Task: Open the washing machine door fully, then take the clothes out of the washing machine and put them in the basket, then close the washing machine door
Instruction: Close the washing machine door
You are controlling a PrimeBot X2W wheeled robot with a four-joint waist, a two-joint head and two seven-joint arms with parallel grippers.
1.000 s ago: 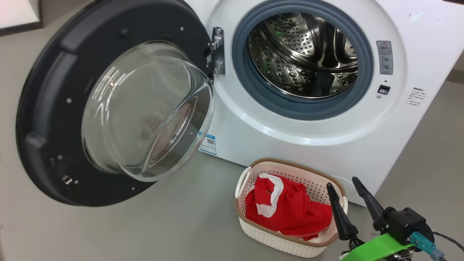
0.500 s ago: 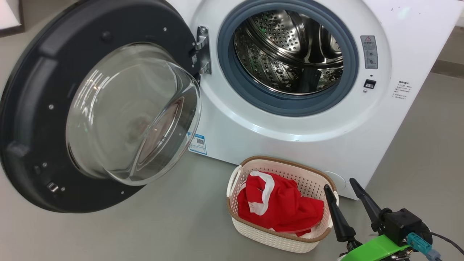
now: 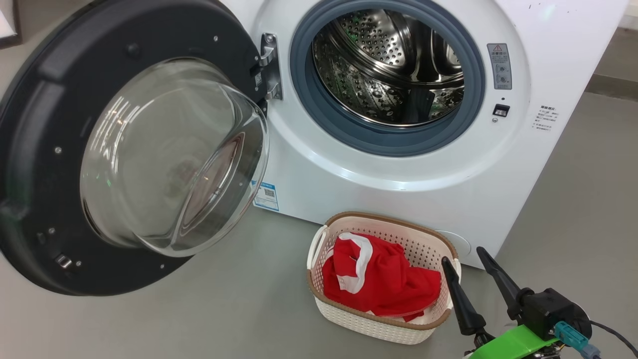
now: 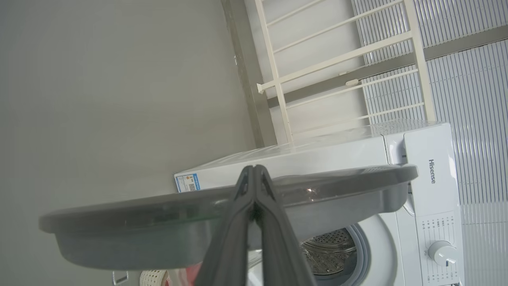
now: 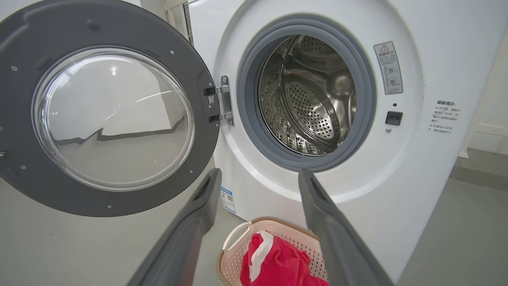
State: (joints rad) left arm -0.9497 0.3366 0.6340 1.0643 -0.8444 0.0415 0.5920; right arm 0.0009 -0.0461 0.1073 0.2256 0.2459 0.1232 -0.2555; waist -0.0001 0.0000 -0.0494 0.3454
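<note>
Red clothes [image 3: 379, 281] heaped in the basket [image 3: 369, 326] on the floor [image 3: 199, 309], near side of the washing machine [image 3: 349, 184]. At left, the washing machine door [image 3: 30, 149], wide open. Jaws of the right gripper [image 3: 461, 254] spread wide, empty; jaws of the left gripper [image 4: 254, 169] pressed together, empty.

1. The washing machine door [image 3: 30, 149] stands swung wide to the left, its glass bowl facing out.
2. The washing machine [image 3: 398, 189] shows its shiny steel drum [image 3: 389, 65].
3. The basket [image 3: 394, 222] sits on the floor [image 3: 224, 309] just before the machine, holding the red clothes [image 3: 384, 284].
4. The right gripper [image 3: 461, 254] hovers beside the basket, fingers spread, empty.
</note>
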